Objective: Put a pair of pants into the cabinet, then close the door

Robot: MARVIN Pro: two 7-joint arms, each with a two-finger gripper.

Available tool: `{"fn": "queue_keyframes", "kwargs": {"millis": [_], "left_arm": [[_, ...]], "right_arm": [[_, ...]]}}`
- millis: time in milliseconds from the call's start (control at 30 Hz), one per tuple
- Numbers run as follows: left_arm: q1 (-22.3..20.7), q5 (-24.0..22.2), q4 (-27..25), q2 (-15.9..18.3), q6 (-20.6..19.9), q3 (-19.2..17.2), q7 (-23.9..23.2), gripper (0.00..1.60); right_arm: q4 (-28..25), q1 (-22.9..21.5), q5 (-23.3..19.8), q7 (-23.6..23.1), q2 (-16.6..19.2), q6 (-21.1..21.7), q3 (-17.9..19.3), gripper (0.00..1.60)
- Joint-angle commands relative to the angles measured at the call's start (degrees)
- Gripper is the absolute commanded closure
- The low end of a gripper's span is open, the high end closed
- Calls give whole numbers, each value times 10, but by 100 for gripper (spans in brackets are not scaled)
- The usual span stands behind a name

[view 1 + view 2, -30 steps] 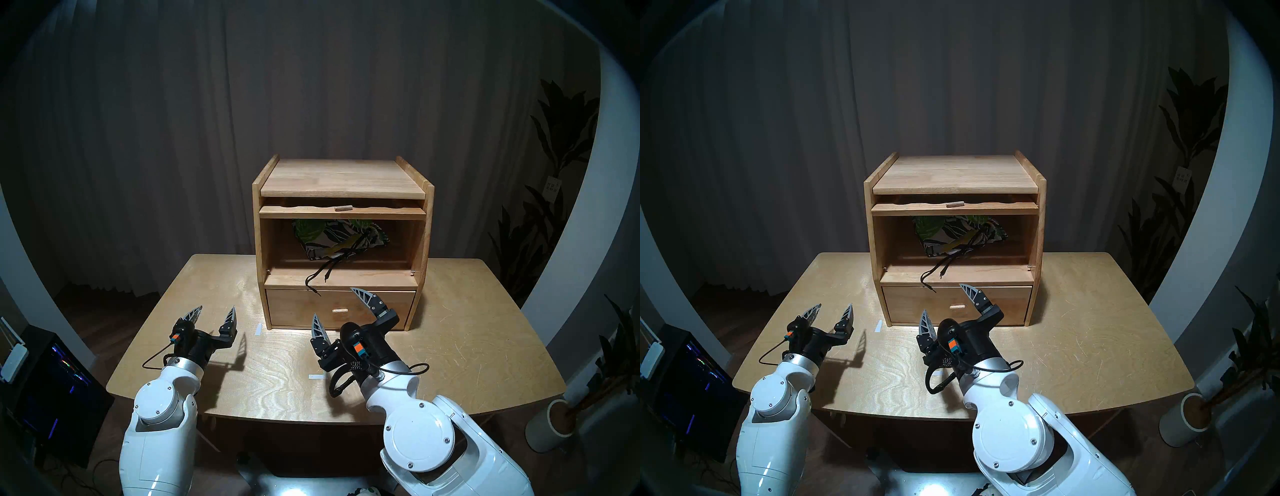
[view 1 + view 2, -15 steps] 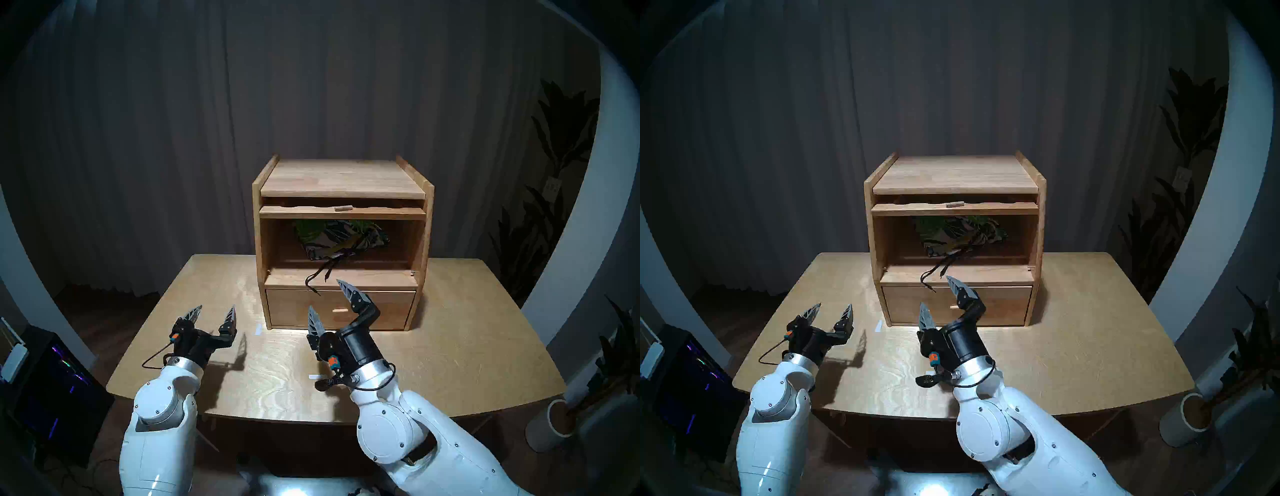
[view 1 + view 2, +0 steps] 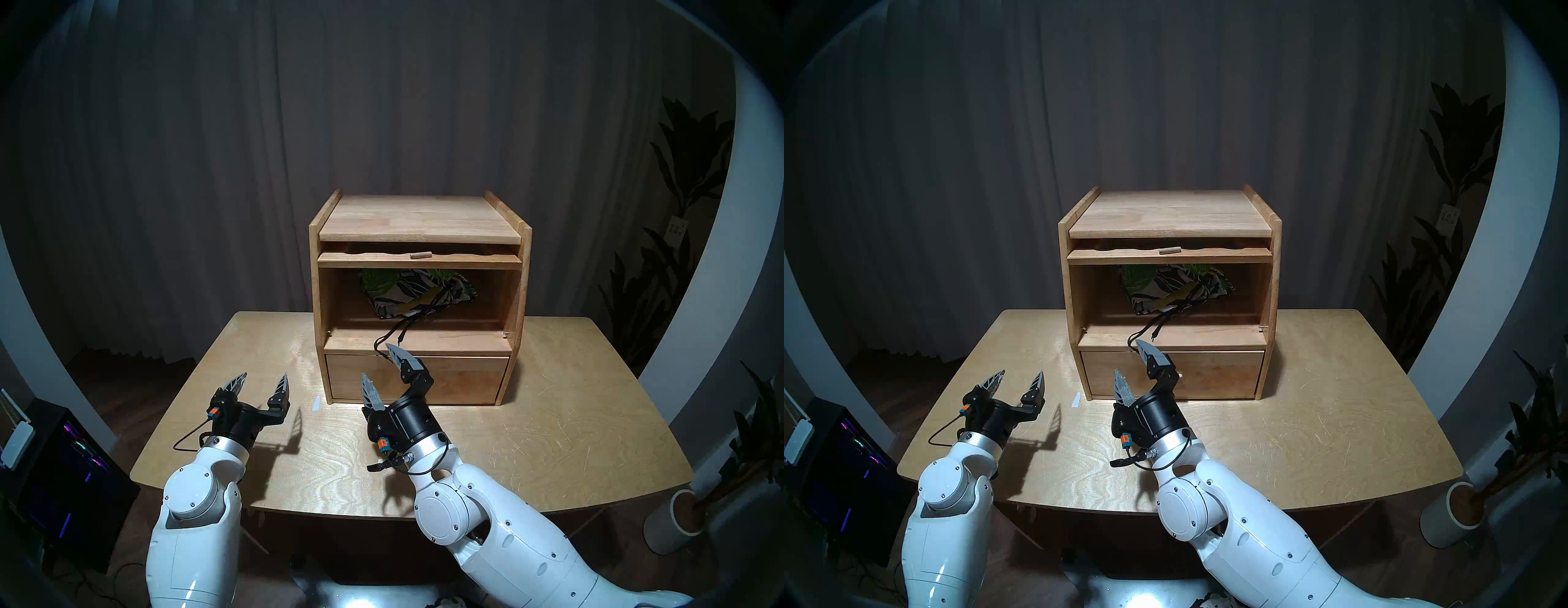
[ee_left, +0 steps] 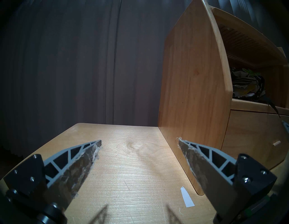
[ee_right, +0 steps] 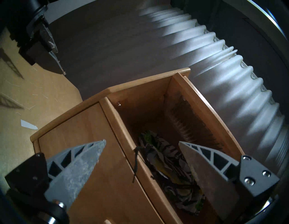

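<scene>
The light-wood cabinet (image 3: 418, 216) (image 4: 192, 93) stands at the back of the table. Its door (image 3: 420, 260) (image 5: 192, 125) is lifted flat under the top, peg handle facing me. The leaf-print pair of pants (image 3: 418, 291) (image 3: 1174, 284) (image 5: 165, 158) lies in the upper compartment. Its black drawstring (image 3: 384, 346) (image 5: 136, 162) hangs over the shelf edge onto the drawer (image 3: 462, 378). My right gripper (image 3: 377, 361) (image 3: 1129, 356) (image 5: 142, 141) is open and empty in front of the drawer, its upper fingertip beside the drawstring. My left gripper (image 3: 264, 375) (image 4: 138, 139) hovers open left of the cabinet.
The wooden table (image 3: 551, 424) carries a white tape mark (image 3: 316, 403) (image 4: 186, 197) near the cabinet's front left corner. A dark computer case (image 3: 63, 467) stands on the floor at the left, and a potted plant (image 3: 683, 513) at the right.
My right arm has swung left and forward with its wrist rolled, so the open gripper now sits by the hanging drawstring. The left arm, pants and door have not moved.
</scene>
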State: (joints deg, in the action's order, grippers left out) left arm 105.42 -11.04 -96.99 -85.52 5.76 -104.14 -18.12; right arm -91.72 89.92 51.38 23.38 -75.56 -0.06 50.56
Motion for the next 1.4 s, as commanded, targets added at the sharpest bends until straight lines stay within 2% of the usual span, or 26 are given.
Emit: {"fn": "queue_keyframes", "kwargs": {"millis": [0,333,767,1067,1367], "left_arm": [[-5,1,-16,-1,3,0,2,0],[-4,3,-19,-3,1,-1,3,0],[-4,4,-19,-4,0,-2,2,0],[-4,5,-19,-5,0,-3,2,0],[-5,5,-19,-6,0,-3,1,0]], "right_arm": [[32,-37,-19,62,-37,-53,11,0],[43,-35,-32,97,-18,-88,29,0],[51,-1,-46,107,-4,-93,31,0],[63,-31,-41,100,-1,-97,34,0],[82,-62,-35,84,-19,-98,22,0]]}}
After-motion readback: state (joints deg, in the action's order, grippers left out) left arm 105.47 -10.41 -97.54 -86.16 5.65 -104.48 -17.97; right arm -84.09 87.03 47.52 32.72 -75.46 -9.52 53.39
